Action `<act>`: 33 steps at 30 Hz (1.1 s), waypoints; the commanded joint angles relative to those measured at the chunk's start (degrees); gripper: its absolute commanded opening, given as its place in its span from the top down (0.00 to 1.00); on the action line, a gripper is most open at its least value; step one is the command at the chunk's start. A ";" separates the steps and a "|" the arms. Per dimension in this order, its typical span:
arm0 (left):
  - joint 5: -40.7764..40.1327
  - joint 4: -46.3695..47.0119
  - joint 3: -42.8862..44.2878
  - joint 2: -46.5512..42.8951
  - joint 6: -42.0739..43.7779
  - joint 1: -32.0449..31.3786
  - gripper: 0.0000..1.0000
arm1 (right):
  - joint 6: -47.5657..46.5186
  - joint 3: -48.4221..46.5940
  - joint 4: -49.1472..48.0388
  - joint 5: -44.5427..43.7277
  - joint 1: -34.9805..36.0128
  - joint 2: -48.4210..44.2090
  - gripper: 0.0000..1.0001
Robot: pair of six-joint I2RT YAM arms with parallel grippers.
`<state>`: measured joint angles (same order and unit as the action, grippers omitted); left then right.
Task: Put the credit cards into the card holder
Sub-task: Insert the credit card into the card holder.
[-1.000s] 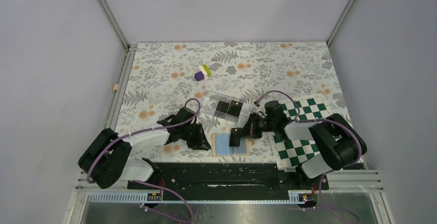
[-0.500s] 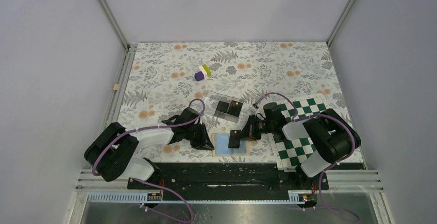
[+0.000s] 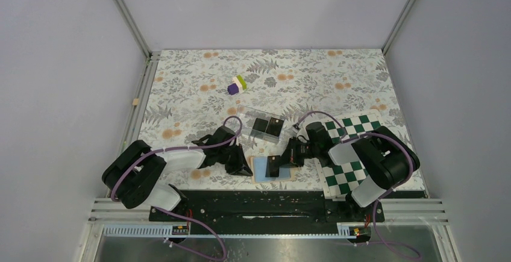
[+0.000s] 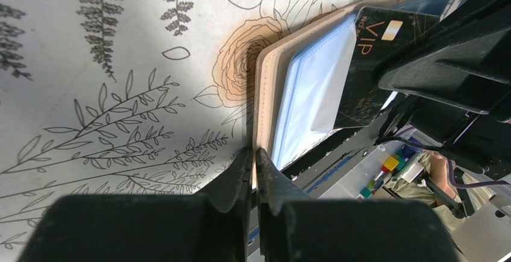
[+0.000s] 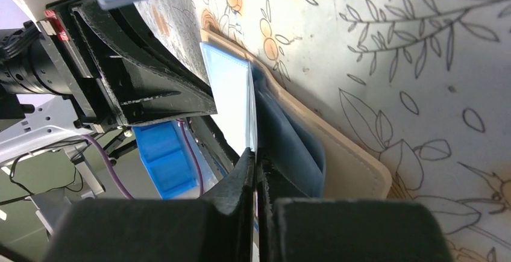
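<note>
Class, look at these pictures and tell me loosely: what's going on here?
The left gripper appears to pinch the edge of the open card holder. The right gripper, shut on a black card, holds it over the holder's light blue inside. Two more cards sit in the clear case behind.

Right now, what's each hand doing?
Left hand: closed on the card holder's tan edge.
Right hand: closed, holding a black credit card.

The floral-printed table [image 3: 193, 93] is overlooked from high behind; the tan, blue-lined folding wallet [image 4: 307, 93] is shared, framed closely from opposite sides by wrist views.
</note>
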<state>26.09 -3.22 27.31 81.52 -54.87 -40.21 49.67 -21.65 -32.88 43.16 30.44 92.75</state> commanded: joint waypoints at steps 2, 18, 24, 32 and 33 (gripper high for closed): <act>-2.23 1.00 0.64 1.32 0.07 -0.45 0.95 | -0.81 0.08 8.82 -1.13 0.85 -3.57 1.00; -1.71 1.11 1.62 2.99 0.61 -0.90 0.97 | 0.93 -1.80 5.95 3.60 2.98 4.15 1.00; -1.53 0.99 1.78 3.11 0.57 -0.99 0.97 | -1.66 -5.03 12.89 2.24 3.62 4.18 0.88; -1.35 0.50 2.05 2.54 0.60 -1.10 0.98 | -12.39 -13.83 41.72 -8.95 5.12 -3.72 0.51; -1.41 0.28 2.20 2.56 0.68 -1.07 0.98 | -13.14 -15.13 43.87 -9.51 5.48 -3.73 0.49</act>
<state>26.72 -1.98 28.27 83.37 -55.31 -41.06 43.66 -31.83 -6.39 40.95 34.79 90.59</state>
